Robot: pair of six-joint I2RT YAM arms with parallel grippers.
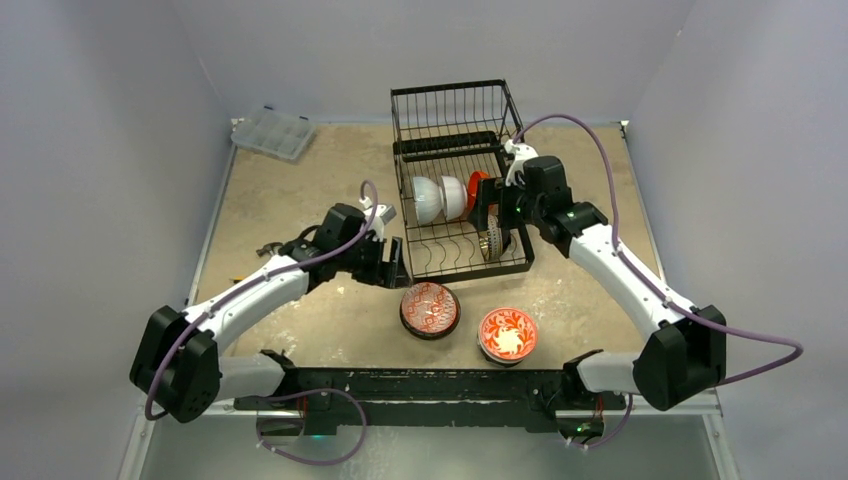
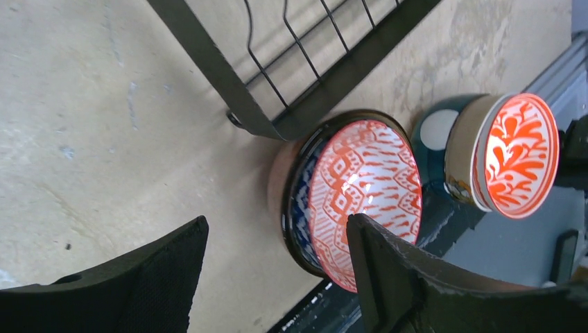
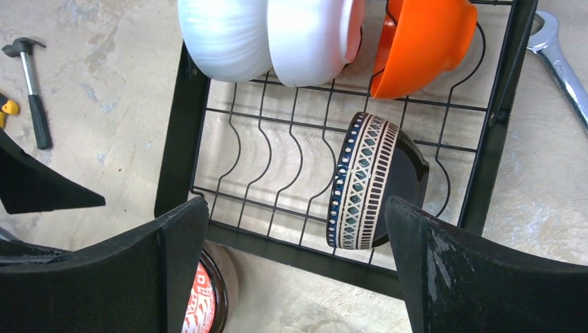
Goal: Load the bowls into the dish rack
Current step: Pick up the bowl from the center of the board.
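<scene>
The black wire dish rack (image 1: 405, 215) holds two white bowls (image 1: 428, 198), an orange bowl (image 3: 423, 41) and a blue-and-cream patterned bowl (image 3: 367, 184), all on edge in the slots. On the table in front stand a dark-rimmed bowl with red patterned lining (image 1: 430, 309) and a red floral bowl (image 1: 508, 334). My left gripper (image 2: 277, 236) is open beside the patterned-lining bowl (image 2: 364, 180); its fingers hang above the table by the rim on the rack side, and whether they touch it I cannot tell. My right gripper (image 3: 297, 205) hangs open above the rack's front slots, holding nothing.
A clear compartment box (image 1: 273, 132) lies at the back left. A small hammer (image 3: 31, 90) lies left of the rack and a wrench (image 3: 561, 62) right of it. The floral bowl (image 2: 520, 152) has a partly dark teal outer side. The arms' black base rail (image 1: 400, 385) runs along the near edge.
</scene>
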